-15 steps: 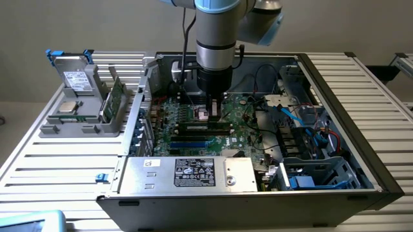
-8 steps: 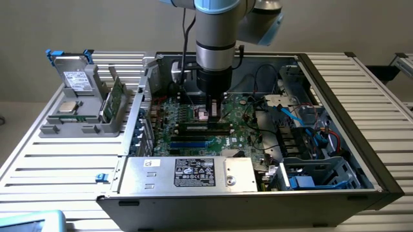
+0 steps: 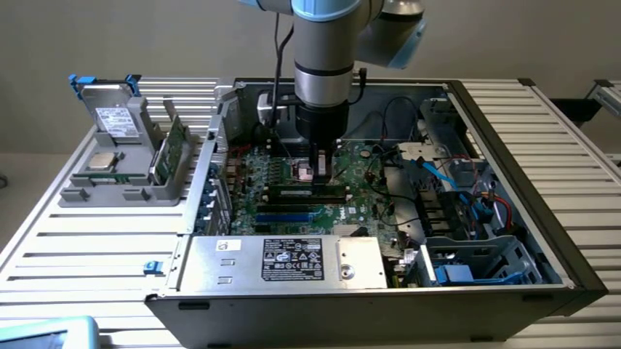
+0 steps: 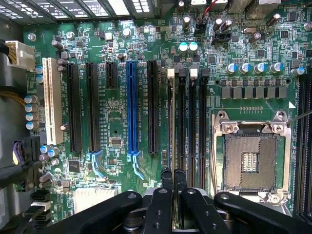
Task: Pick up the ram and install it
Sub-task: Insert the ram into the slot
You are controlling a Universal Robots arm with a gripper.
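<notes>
The ram (image 3: 171, 151) is a thin green stick standing on edge at the memory slots, inside the open computer case. My gripper (image 3: 318, 182) is right at it, inside the open case and low over the motherboard (image 3: 364, 163). In the wrist view the gripper (image 4: 173, 171) is shut, its two black fingers (image 4: 167, 183) pressed together with the ram's thin edge visible between them. The tips sit right above the row of long black memory slots (image 4: 181, 122).
A grey holder outside the case, on the exterior view's left, carries a silver square processor (image 3: 102, 161) and a grey labelled drive (image 3: 116, 120). A metal power-supply box (image 3: 291, 262) closes the near side of the case. An empty processor socket (image 4: 251, 161) lies beside the memory slots. Cables and a drive cage (image 3: 466, 254) crowd the exterior view's right.
</notes>
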